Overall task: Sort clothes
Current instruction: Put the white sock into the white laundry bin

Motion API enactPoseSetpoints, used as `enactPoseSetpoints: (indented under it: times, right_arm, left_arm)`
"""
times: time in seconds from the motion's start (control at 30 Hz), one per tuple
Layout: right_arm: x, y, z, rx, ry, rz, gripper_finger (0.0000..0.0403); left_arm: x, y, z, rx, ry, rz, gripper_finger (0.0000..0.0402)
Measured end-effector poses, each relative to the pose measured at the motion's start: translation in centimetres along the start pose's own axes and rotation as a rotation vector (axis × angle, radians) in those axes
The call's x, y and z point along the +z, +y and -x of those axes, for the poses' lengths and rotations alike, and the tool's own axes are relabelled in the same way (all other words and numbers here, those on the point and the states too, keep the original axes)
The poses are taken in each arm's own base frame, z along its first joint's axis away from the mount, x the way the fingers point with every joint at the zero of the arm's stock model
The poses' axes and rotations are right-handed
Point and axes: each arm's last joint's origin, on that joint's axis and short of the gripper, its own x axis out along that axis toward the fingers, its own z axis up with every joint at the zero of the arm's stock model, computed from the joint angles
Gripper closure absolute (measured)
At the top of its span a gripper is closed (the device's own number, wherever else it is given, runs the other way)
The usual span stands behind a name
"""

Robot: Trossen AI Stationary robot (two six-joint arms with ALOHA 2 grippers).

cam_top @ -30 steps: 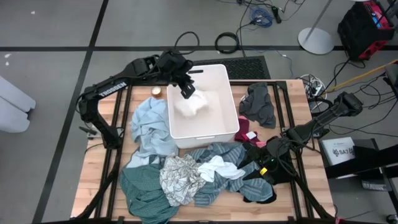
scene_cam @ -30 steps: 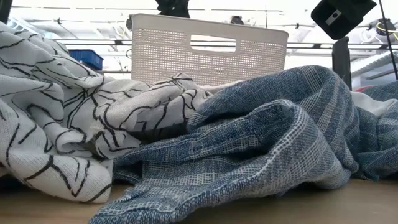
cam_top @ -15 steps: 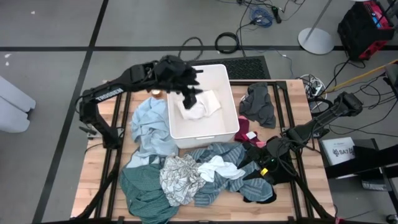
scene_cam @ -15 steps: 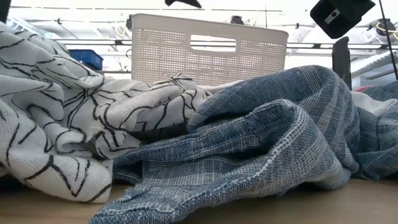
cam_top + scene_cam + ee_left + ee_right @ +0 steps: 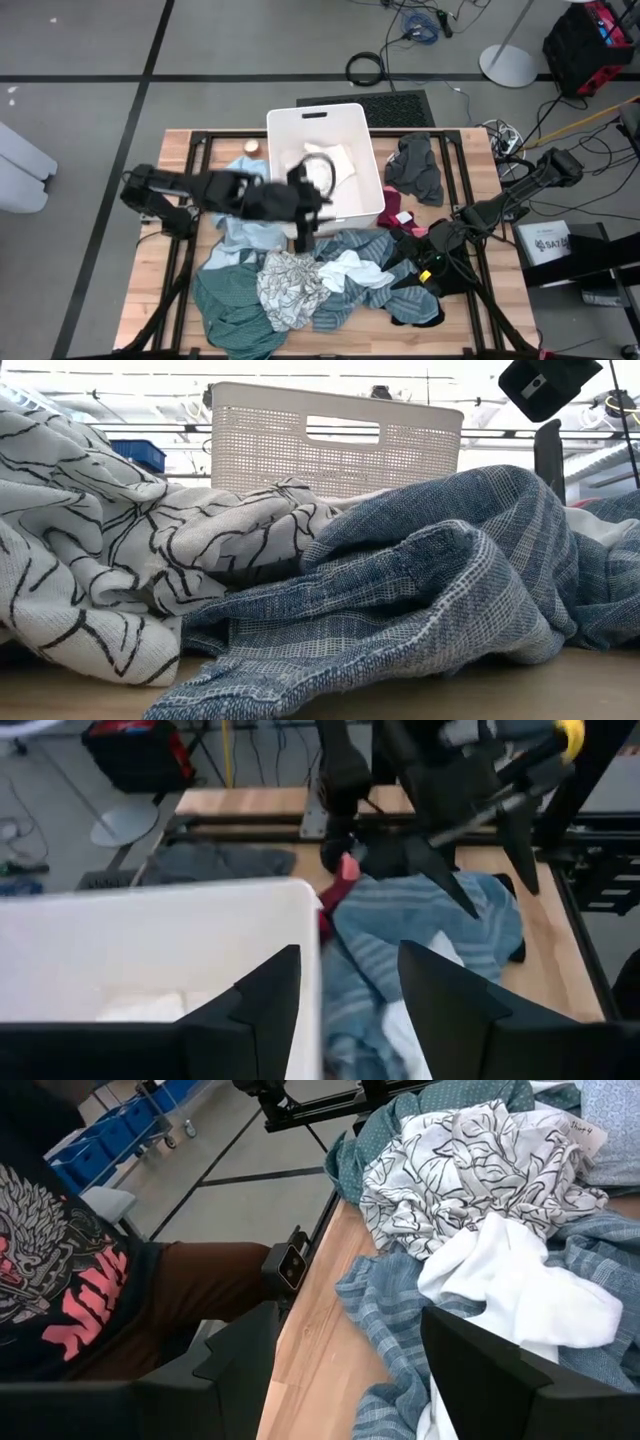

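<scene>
While heaped along the near edge, clothes point(image 5: 320, 285) sprawl crosswise, creased.

Seen from directly overhead, the wooden tabletop point(image 5: 470, 140) fills only part of the frame. A second camera sits at tabletop level, close against the blue-grey striped cloth point(image 5: 420, 590), facing the white perforated plastic bin point(image 5: 335, 440). Both wrist cameras look across the same pile; the right also sees the black-lined white patterned garment point(image 5: 470, 1160).
</scene>
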Motion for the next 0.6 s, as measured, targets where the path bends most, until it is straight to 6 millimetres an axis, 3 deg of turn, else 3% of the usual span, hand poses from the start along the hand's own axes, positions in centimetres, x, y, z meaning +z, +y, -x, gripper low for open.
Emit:
enactPoseSetpoints:
  times: [0.23,0.6]
  right_arm:
    - [0.0,-0.1,0.0,-0.026,-0.003,0.012,0.0167]
    - [0.0,-0.1,0.0,-0.028,-0.002,0.018,0.0167]
  left_arm:
    - [-6.0,-5.4,-5.1,0.031,0.039,0.027,0.0221]
    - [-13.9,-7.3,-12.2,0.084,0.122,0.042,0.0221]
